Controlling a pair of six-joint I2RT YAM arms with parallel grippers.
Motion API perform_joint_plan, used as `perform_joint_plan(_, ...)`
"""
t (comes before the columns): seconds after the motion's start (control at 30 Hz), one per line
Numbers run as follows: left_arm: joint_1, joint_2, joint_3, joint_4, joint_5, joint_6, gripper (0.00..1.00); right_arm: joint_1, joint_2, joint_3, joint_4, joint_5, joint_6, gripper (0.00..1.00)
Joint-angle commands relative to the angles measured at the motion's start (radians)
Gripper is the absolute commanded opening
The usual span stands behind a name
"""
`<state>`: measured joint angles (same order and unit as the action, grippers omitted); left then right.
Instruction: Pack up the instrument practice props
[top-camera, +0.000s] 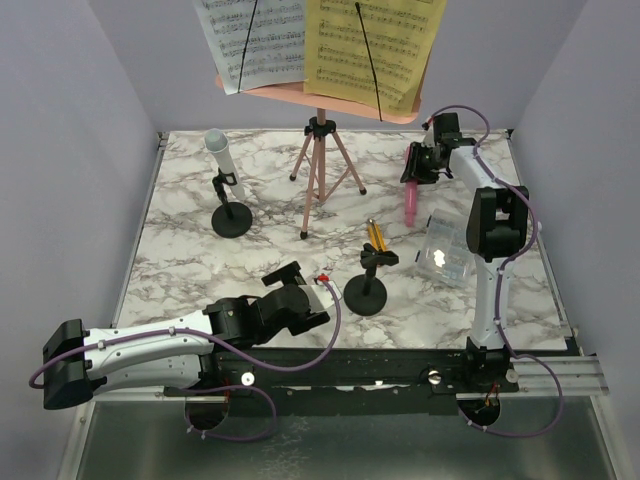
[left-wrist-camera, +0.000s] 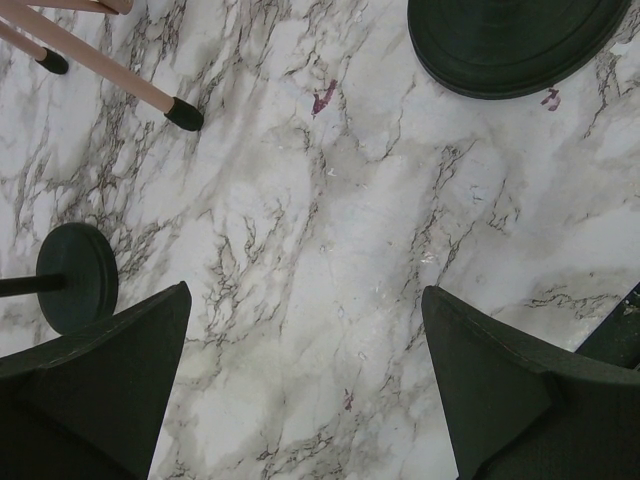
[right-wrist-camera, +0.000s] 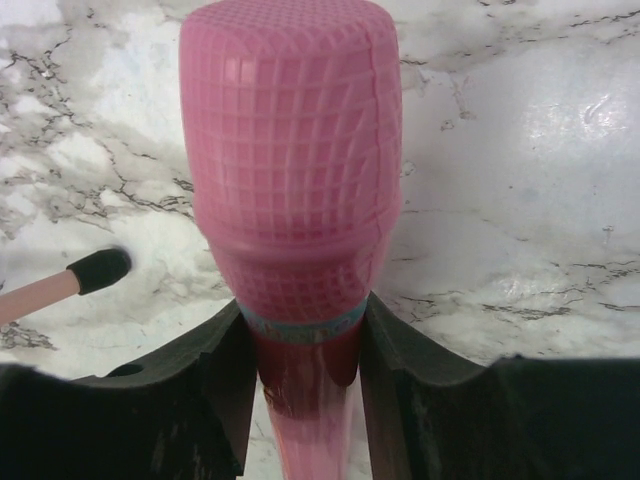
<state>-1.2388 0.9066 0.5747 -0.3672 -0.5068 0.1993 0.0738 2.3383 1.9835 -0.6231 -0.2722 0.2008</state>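
Right claw (right-wrist-camera: 300, 335) is opening around the pink mic (right-wrist-camera: 290, 150), whose head juts out ahead of it. Left claw (left-wrist-camera: 305, 340) is released, over bare worktop (left-wrist-camera: 330, 230). The step looks like letting go of the mic.

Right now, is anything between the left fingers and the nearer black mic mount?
Nothing visible: only bare marble table separates the open left fingers from that mount and its round base. The tripod foot sits off to one side.
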Motion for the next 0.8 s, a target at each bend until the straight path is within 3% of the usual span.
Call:
perform_joint_plan(0.0, 0.007, -0.003, 0.009, -0.012, 0.035, 0.002, 0.99, 0.006, 0.04, 0.03, -0.008, 0.062, -0.015, 0.49)
perform_joint_plan(0.63, 0.009, -0.003, 0.008, -0.013, 0.047, 0.003, 0.99, 0.006, 0.034, 0.023, -0.01, 0.055, -0.025, 0.54)
perform_joint_plan(0.77, 0.01, -0.006, 0.009, -0.013, 0.047, 0.003, 0.99, 0.006, -0.009, 0.014, -0.013, 0.04, -0.031, 0.63)
